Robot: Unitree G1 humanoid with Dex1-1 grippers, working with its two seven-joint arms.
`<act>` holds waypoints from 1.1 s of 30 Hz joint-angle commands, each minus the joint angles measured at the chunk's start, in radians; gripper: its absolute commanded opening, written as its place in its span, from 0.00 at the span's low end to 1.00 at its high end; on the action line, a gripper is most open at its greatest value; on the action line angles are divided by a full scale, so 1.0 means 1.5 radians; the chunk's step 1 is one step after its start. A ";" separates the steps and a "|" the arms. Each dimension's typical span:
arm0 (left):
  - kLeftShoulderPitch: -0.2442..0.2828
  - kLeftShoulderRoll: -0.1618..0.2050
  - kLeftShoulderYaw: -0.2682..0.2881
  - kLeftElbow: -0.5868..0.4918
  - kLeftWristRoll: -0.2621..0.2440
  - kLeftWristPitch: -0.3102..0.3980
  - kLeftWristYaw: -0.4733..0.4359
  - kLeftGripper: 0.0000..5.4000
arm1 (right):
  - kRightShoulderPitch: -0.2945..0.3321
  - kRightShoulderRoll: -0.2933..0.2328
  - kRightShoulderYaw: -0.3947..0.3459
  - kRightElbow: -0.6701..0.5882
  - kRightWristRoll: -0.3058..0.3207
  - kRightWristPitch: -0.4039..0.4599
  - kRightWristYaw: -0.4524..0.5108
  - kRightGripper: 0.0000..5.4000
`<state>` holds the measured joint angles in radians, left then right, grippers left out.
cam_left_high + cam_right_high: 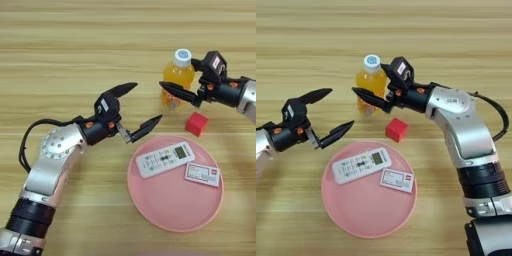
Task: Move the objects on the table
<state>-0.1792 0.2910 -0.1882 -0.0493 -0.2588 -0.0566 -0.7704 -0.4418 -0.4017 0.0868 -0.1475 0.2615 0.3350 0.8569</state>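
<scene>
My right gripper (376,85) is at the bottle (370,82), which is upright beyond the plate (170,210). One black finger (370,98) lies across the front of the bottle's lower body; the other is up by its far side near the white cap, so my fingers sit spread around it. Whether they press on it I cannot tell.

My left gripper (134,109) hangs over bare wood, left of the bottle and apart from it, just beyond the plate's left rim. Its two fingers are wide apart and hold nothing.

The red cube (196,123) sits on the table between the bottle and the plate, near the rim. The remote (165,159) lies on the plate, slanted, and the card box (202,174) lies flat on the plate just to its right.
</scene>
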 commanded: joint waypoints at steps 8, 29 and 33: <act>-0.019 -0.001 -0.025 -0.030 0.012 0.008 -0.012 1.00 | 0.030 -0.011 0.030 -0.089 0.025 0.027 0.002 0.65; -0.026 -0.016 -0.050 -0.011 0.018 0.005 -0.016 0.96 | 0.012 0.016 0.076 -0.157 0.039 0.055 -0.024 0.65; -0.027 -0.018 -0.050 -0.009 0.017 0.003 -0.016 0.88 | 0.015 0.015 0.075 -0.159 0.040 0.055 -0.024 0.65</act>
<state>-0.2089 0.2657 -0.2549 -0.0685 -0.2426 -0.0531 -0.7881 -0.3868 -0.3826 0.2046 -0.3587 0.3019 0.4124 0.8314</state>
